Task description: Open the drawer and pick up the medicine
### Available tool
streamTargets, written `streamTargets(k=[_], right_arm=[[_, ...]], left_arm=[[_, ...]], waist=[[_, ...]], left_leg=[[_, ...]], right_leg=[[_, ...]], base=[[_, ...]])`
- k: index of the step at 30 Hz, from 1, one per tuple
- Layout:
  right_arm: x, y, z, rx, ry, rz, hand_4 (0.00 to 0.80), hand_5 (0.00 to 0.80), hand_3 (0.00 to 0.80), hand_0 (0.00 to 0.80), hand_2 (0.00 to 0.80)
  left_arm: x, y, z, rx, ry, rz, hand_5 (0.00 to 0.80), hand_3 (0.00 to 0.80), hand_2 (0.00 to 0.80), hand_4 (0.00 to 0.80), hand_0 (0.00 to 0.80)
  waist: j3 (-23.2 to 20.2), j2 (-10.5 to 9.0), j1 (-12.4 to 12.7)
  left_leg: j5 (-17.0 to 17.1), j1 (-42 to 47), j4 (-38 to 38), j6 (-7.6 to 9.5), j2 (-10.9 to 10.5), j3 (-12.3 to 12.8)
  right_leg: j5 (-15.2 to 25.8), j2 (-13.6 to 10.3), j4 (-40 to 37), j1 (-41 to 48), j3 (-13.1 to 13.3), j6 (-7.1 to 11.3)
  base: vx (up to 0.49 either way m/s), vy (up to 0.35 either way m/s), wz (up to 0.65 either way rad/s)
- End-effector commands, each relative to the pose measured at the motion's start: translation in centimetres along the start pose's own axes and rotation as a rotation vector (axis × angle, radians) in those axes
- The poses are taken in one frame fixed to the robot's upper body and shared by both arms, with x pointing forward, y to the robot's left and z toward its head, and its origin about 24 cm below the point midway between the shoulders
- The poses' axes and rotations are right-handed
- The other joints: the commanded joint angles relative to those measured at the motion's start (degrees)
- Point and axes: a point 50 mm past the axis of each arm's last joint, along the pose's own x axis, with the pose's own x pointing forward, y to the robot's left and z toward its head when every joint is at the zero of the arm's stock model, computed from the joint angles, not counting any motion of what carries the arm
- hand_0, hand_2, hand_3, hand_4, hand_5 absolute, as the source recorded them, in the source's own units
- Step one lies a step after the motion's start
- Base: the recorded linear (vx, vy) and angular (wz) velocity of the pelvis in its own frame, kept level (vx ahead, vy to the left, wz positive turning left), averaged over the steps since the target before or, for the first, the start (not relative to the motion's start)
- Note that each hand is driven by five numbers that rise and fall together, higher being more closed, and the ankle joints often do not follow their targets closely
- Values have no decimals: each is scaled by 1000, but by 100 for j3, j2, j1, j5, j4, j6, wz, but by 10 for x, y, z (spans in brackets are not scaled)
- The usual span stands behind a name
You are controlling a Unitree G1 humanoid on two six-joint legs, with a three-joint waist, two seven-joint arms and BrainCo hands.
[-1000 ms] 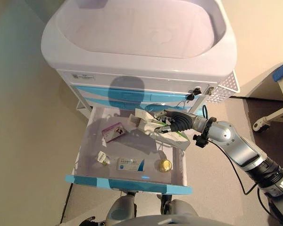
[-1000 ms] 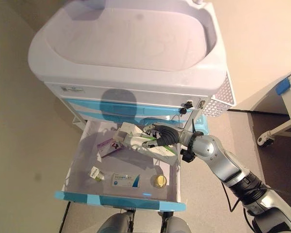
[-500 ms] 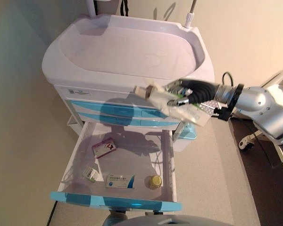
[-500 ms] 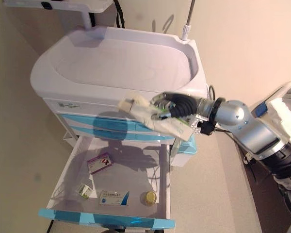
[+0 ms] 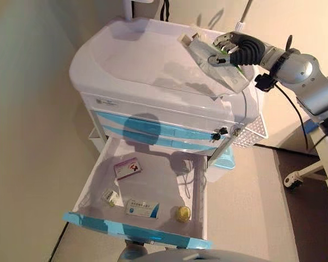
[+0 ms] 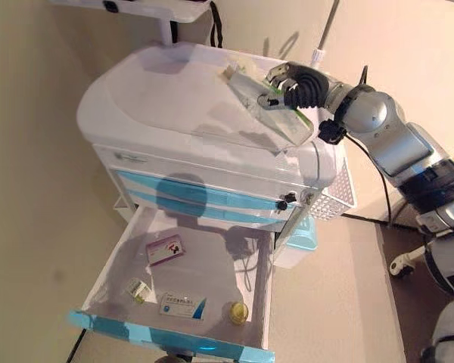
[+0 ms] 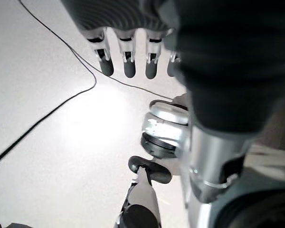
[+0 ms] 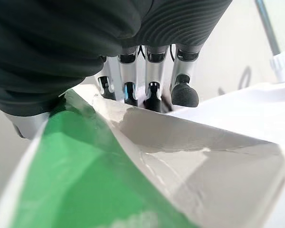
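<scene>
My right hand is shut on a white and green medicine box and holds it above the right side of the white cart's top tray. The box fills the right wrist view, with my fingers curled over it. The cart's lowest drawer stands pulled open. In it lie a purple and white box, a white and blue box, a small vial and a yellow-capped bottle. My left hand hangs low over the floor, fingers relaxed, holding nothing.
The cart has blue drawer fronts above the open one and a white mesh basket on its right side. A wheeled frame stands at the right. A pole rises behind the cart.
My right hand has lifted the white and green box from inside the drawer up to above the cart's top tray. The camera view has also shifted.
</scene>
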Motion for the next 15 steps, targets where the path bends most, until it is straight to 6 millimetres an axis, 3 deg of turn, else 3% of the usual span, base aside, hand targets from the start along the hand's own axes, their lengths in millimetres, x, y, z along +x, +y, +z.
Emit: streamTargets(k=[1,7,8,10,11,14,15], right_arm=[[7,-44,15,-89,2,-178,800,800,800,800,800],[20,-54,-10,-145,206,-232,800,800,800,800,800],[21,-56,-22,-189,292,-244,800,800,800,800,800],[22,-56,-21,-190,291,-244,800,800,800,800,800],[15,-60,-43,-249,411,-268,800,800,800,800,800],[8,-64,-53,-283,462,-264,800,800,800,800,800],[1,-68,-60,-328,506,-267,800,800,800,800,800]], left_arm=[[-5,19,-18,-37,75,47,0,0,0,0,0],[-6,27,-15,-42,69,70,0,0,0,0,0],[-7,30,-16,-38,71,78,0,0,0,0,0],[-7,29,-16,-39,71,77,0,0,0,0,0],[-7,33,-15,-5,68,86,0,0,0,0,0],[-8,34,-13,10,61,90,0,0,0,0,0],[-8,36,-10,28,57,94,0,0,0,0,0]], waist=[[-11,-250,146],[4,-249,313],[5,-264,401],[3,-260,387],[33,-271,551],[51,-277,648],[76,-291,742]], left_leg=[[-251,197,68,113,-198,-78],[-303,154,191,141,-294,-269],[-299,111,212,138,-326,-347],[-299,105,216,138,-328,-355],[-260,4,231,120,-367,-518],[-222,-77,224,96,-408,-663],[-170,-173,215,61,-441,-816]], right_leg=[[212,-177,444,-232,-58,326],[115,-217,496,-155,-196,313],[98,-227,481,-133,-276,318],[98,-228,480,-133,-285,318],[73,-253,464,-131,-441,332],[56,-268,443,-137,-576,333],[33,-279,428,-151,-733,332]], base=[[56,36,22],[56,18,17],[58,1,24],[33,-3,24],[31,-5,27],[23,-21,55],[11,-27,42]])
